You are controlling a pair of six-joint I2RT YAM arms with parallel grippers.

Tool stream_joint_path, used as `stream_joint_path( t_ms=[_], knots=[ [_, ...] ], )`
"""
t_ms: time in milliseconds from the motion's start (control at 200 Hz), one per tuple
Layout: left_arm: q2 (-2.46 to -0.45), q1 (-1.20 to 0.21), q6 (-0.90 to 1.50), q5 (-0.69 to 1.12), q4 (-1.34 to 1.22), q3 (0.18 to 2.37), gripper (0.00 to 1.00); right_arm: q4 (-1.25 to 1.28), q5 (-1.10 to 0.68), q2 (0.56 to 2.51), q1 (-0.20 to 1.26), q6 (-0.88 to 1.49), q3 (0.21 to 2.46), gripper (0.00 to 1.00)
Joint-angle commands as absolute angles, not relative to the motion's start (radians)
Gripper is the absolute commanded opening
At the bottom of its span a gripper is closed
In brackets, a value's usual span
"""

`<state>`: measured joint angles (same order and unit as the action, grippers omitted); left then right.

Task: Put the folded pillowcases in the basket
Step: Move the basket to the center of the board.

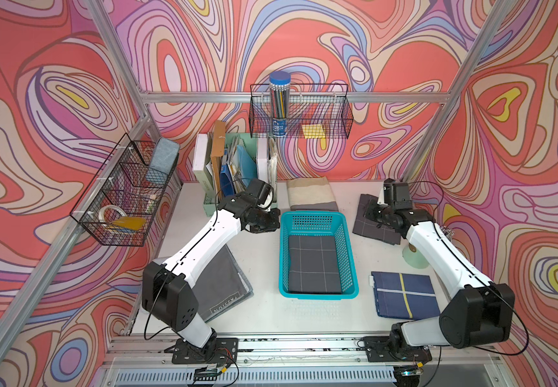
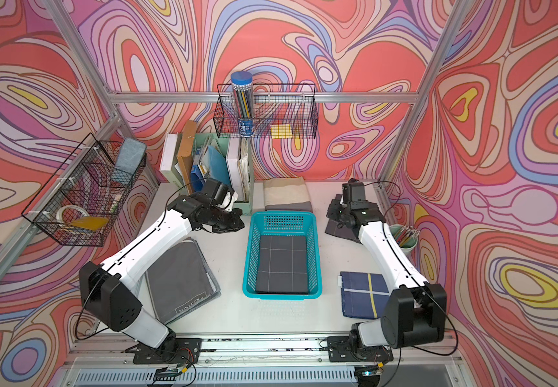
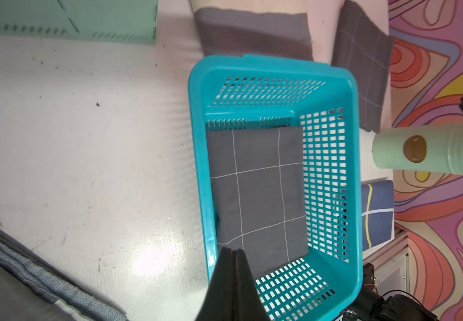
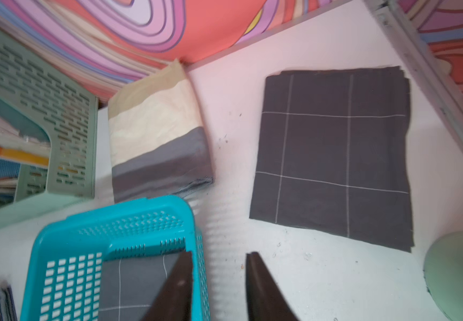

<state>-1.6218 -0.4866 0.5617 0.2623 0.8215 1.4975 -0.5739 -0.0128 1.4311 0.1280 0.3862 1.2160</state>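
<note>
The turquoise basket stands mid-table. A folded dark grey pillowcase with thin white grid lines lies flat on its bottom, with no gripper touching it. My left gripper hovers by the basket's far left corner, fingers pressed together and holding nothing. Off the far right corner my right gripper stands open and empty above the table. One of its fingers shows against the basket wall.
A second grid-patterned dark cloth lies under the right wrist. A beige-and-grey folded cloth sits behind the basket. A navy cloth lies front right, a grey one front left. A green pencil cup stands right, a file organiser at the back.
</note>
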Motion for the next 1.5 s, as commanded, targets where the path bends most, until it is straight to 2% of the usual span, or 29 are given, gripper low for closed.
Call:
stream_joint_path(
  t_ms=[0,130,250,360,456,541,656,731,966,1297,1447,1497],
  knots=[
    [-1.607,-0.485,0.576,0.227,0.798,1.454,0.12,-0.656,-0.066,1.43,0.14,0.399,1.164,0.48],
    [-1.574,-0.444,0.576,0.262,0.758,1.398,0.17,-0.69,-0.163,1.441,0.145,0.399,1.106,0.51],
    [-1.615,-0.439,0.6,0.352,0.663,1.337,0.18,-0.692,-0.176,1.478,0.165,0.408,1.074,0.5],
    [-1.597,-0.44,0.641,0.323,0.506,1.229,0.15,-0.642,-0.28,1.539,0.196,0.414,1.059,0.49],
    [-1.543,-0.44,0.629,0.27,0.498,1.215,0.15,-0.646,-0.26,1.576,0.234,0.425,1.072,0.44],
    [-1.495,-0.44,0.597,0.249,0.522,1.224,0.15,-0.649,-0.261,1.603,0.239,0.44,1.082,0.35],
    [-1.457,-0.44,0.574,0.239,0.579,1.244,0.15,-0.64,-0.293,1.625,0.273,0.48,1.095,0.18],
    [-1.434,-0.439,0.566,0.236,0.606,1.253,0.15,-0.596,-0.307,1.63,0.31,0.53,1.083,0.13],
    [-1.382,-0.44,0.535,0.216,0.631,1.266,0.15,-0.621,-0.237,1.795,0.453,0.514,1.245,0.11],
    [-1.358,-0.44,0.518,0.215,0.642,1.251,0.15,-0.61,-0.253,1.916,0.529,0.582,1.398,0.1],
    [-1.353,-0.439,0.519,0.219,0.634,1.245,0.15,-0.61,-0.256,1.933,0.574,0.648,1.408,0.18],
    [-1.354,-0.439,0.52,0.224,0.628,1.241,0.15,-0.608,-0.252,1.936,0.586,0.664,1.404,0.25]
  ],
)
